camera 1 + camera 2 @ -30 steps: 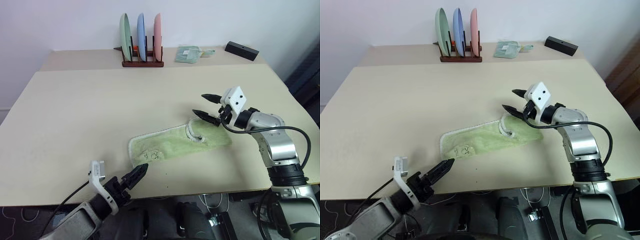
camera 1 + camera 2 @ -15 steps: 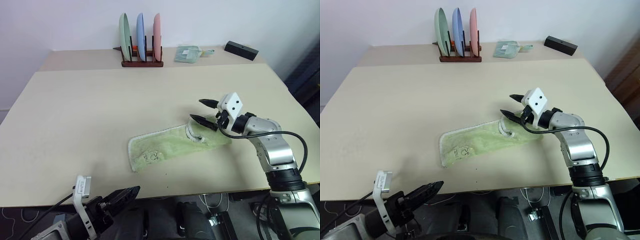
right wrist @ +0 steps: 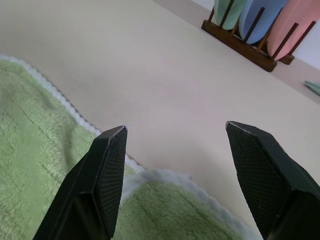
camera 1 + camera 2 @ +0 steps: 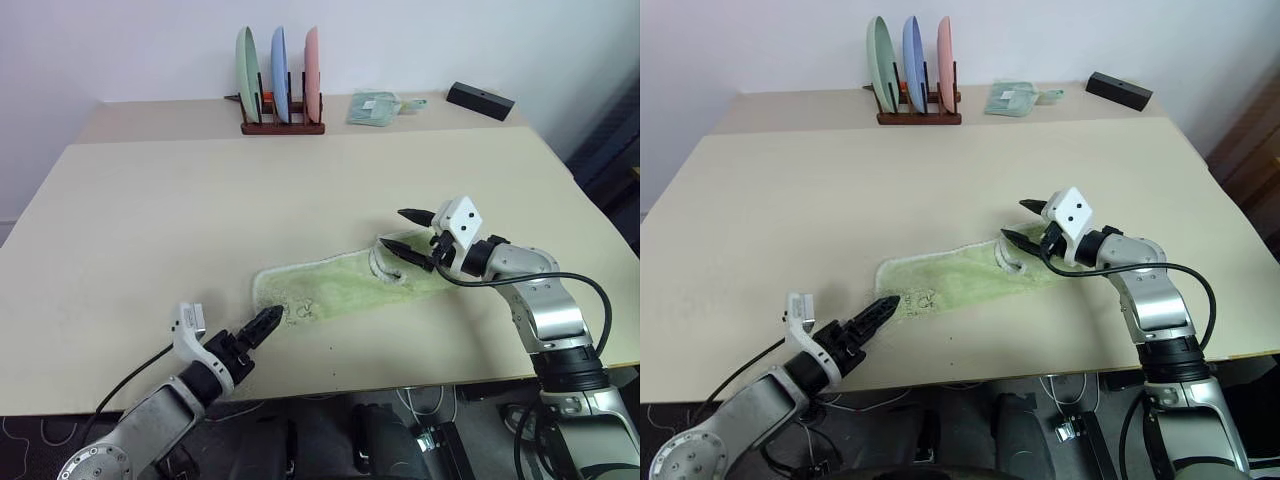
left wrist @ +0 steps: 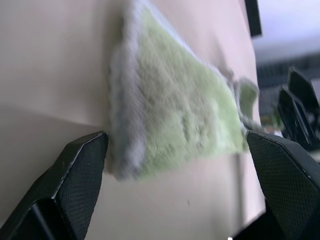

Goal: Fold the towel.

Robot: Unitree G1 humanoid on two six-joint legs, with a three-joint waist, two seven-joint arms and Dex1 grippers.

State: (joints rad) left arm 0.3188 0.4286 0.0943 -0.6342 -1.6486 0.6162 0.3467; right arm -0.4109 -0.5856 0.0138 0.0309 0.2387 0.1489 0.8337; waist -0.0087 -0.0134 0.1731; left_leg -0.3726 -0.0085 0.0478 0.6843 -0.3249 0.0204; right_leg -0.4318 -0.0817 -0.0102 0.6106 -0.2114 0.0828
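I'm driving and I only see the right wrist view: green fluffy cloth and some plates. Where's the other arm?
Observer: The left end effector is at the near end of the light green terry towel, fingers spread, nothing held.
Operator: Is my end effector grabbing it?
Observer: No. The right end effector hangs open over the towel's far end, by its small white loop.
Operator: What else is on the table?
Observer: A black rectangular box in the far corner.

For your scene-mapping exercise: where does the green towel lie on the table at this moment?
In the left eye view the towel lies flat on the table, toward its near edge, between the open left end effector and the open right end effector.
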